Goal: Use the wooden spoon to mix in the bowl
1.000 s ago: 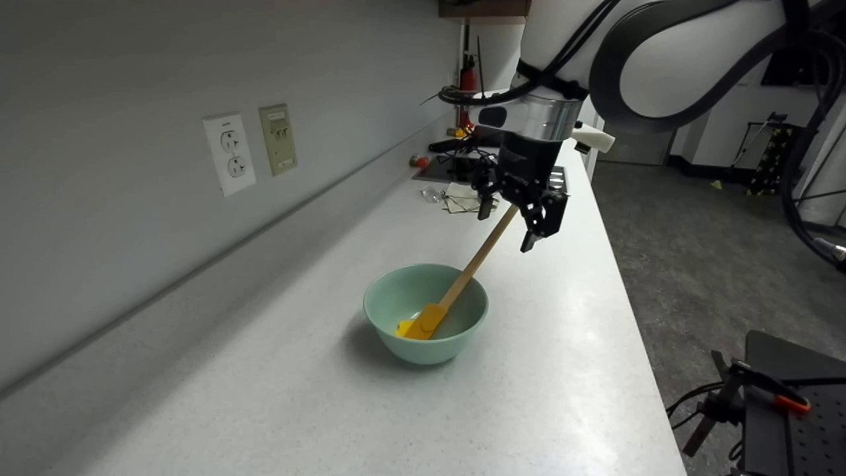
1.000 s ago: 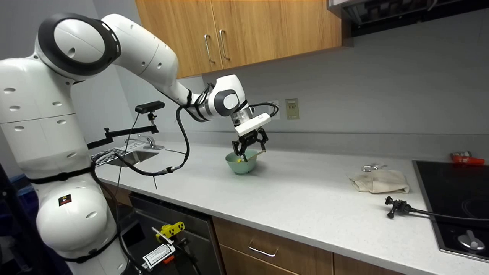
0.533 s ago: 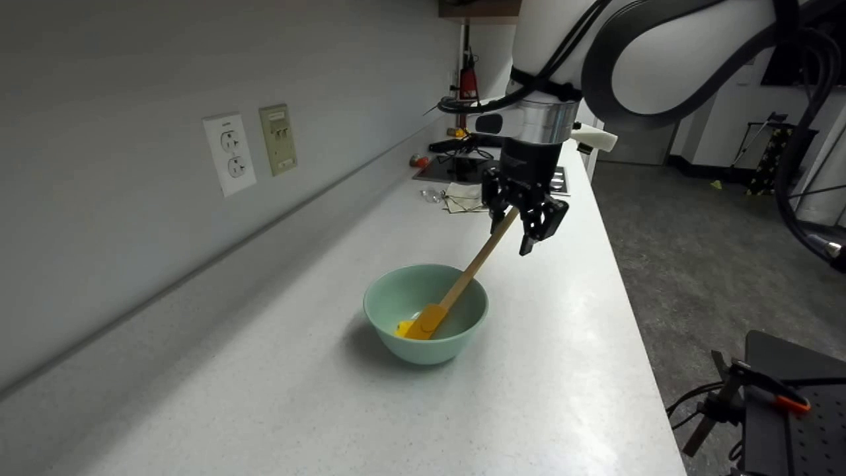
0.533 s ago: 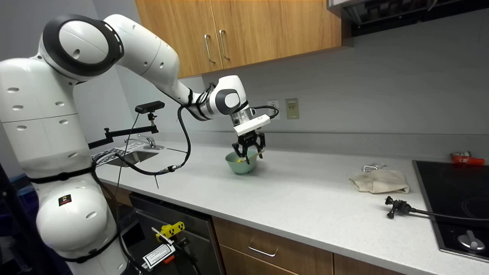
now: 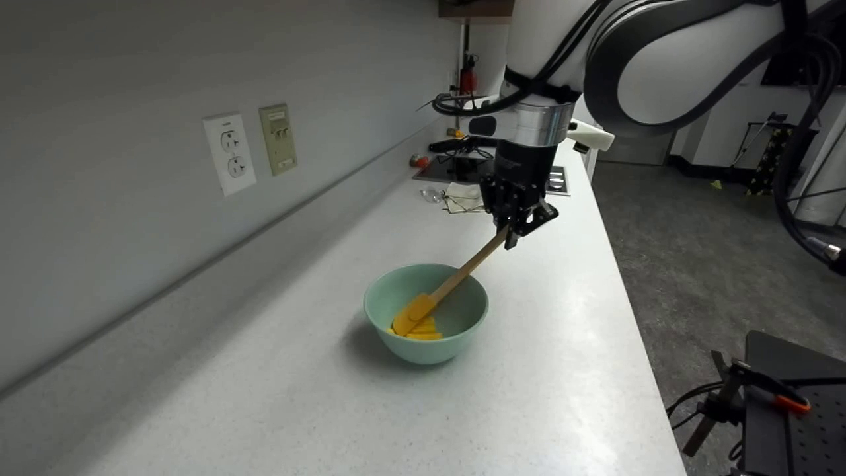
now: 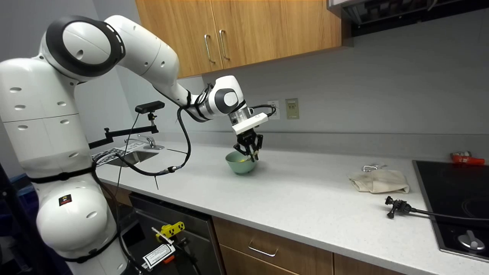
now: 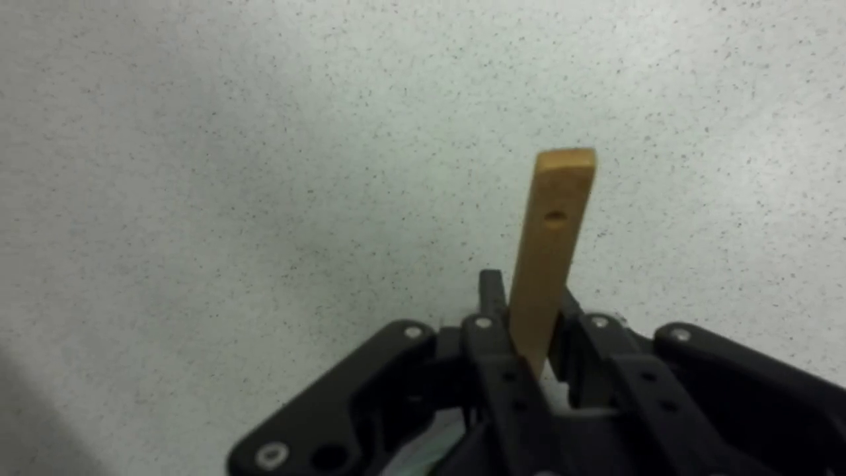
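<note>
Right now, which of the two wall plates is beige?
The right-hand plate in both exterior views; the double outlet to its left is white.

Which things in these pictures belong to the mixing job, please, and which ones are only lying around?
For the job:
wooden spoon, gripped by the hand
green bowl, with the spoon's head inside
yellow pieces in that bowl

Just lying about:
folded cloth
black mount with a thin rod
red item by the cooktop
</note>
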Robot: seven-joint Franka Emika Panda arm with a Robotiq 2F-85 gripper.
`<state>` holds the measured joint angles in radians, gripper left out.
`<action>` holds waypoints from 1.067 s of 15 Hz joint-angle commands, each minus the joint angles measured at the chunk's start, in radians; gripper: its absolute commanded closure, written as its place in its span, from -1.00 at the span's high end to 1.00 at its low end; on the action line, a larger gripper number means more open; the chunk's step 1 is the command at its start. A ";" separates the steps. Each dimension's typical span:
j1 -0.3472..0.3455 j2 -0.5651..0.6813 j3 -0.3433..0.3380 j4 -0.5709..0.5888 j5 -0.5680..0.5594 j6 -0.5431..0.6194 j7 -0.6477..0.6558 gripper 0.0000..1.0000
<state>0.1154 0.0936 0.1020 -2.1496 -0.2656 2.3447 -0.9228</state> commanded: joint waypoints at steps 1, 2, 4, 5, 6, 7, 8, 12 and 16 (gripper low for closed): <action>0.005 -0.001 0.008 0.028 -0.068 0.002 0.075 -0.91; 0.006 0.001 0.010 0.038 -0.079 -0.002 0.092 -0.91; 0.007 0.005 0.013 0.057 -0.099 -0.001 0.117 -0.91; 0.008 0.009 0.014 0.068 -0.112 0.002 0.127 -0.91; 0.009 0.013 0.014 0.077 -0.125 0.001 0.137 -0.91; 0.010 0.014 0.016 0.084 -0.140 0.004 0.140 -0.91; 0.012 0.013 0.019 0.086 -0.153 0.004 0.140 -0.91; 0.018 -0.011 0.033 0.052 -0.191 -0.009 0.093 -0.91; 0.021 -0.024 0.041 0.028 -0.267 -0.011 0.055 -0.91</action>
<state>0.1296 0.0937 0.1426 -2.1031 -0.4718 2.3435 -0.8323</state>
